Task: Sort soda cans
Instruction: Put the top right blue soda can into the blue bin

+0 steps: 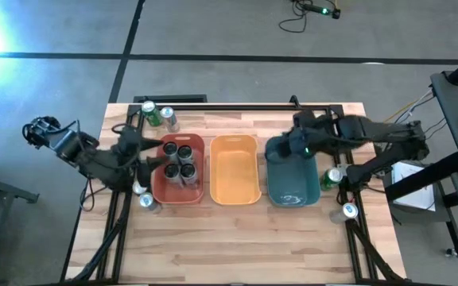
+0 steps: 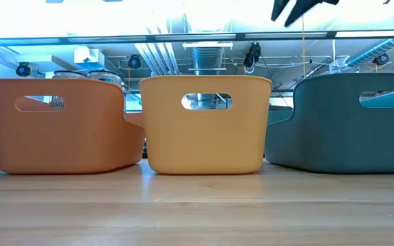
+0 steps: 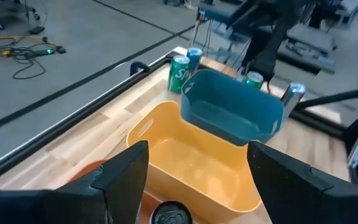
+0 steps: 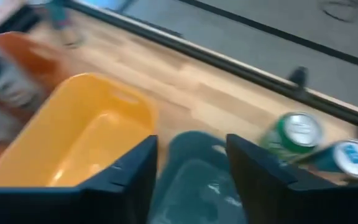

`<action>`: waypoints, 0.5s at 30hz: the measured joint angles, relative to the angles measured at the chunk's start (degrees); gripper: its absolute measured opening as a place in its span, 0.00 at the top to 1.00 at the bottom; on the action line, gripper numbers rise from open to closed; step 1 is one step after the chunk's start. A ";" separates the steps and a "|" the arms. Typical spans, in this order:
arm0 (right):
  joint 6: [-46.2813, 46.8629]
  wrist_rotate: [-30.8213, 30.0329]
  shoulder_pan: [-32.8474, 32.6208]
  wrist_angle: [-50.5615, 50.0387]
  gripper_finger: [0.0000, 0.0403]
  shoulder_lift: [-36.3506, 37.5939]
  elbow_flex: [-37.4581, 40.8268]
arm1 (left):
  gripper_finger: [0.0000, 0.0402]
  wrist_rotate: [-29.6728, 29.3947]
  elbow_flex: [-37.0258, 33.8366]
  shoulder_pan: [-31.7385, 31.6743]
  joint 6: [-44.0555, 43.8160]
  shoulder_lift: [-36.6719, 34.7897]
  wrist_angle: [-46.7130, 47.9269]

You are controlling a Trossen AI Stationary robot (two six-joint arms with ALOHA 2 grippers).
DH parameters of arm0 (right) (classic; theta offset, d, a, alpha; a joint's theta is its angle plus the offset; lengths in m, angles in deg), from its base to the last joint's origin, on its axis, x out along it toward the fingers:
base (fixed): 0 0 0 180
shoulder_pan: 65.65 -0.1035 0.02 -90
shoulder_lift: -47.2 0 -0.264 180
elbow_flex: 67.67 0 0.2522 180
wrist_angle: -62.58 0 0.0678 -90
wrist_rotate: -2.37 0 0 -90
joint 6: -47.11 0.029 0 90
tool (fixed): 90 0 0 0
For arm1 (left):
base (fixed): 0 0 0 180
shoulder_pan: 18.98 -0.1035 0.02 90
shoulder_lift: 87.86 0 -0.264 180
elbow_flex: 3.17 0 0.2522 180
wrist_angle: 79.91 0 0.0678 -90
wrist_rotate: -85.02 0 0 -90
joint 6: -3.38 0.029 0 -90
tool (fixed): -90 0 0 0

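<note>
Beside the orange bin (image 1: pixel 234 169), your red bin (image 1: pixel 180 168) holds four dark cans (image 1: pixel 177 161); its handle hole shows small "ELSIU" lettering on a can in the low view. The left wrist view alone shows "Sp…" lettering on a green can (image 3: pixel 179 73) behind the teal bin (image 1: pixel 293 176). Left gripper (image 1: pixel 154 153) hangs spread and empty at the red bin. Right gripper (image 1: pixel 291 148) hangs spread and empty over the teal bin.
</note>
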 joint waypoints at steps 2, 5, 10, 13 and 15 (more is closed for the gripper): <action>-1.40 1.53 4.17 -0.42 0.47 -0.38 0.00 | 0.36 -0.25 -1.85 -0.01 0.05 -1.66 -1.99; -4.44 5.49 11.20 -0.28 0.37 -1.66 0.00 | 0.36 -0.64 -4.16 -0.13 0.79 -3.20 -4.68; -10.42 13.97 23.60 -0.34 0.22 -5.23 0.00 | 0.36 -10.21 -6.62 -0.68 -1.60 -4.49 -6.82; -15.26 21.09 29.74 -0.50 0.16 -6.84 0.00 | 0.36 -14.61 -6.68 -1.37 -1.13 -5.27 -7.64; -17.00 24.26 33.75 -1.43 0.13 -7.81 0.00 | 0.36 -14.50 -6.68 -1.97 1.30 -5.77 -8.86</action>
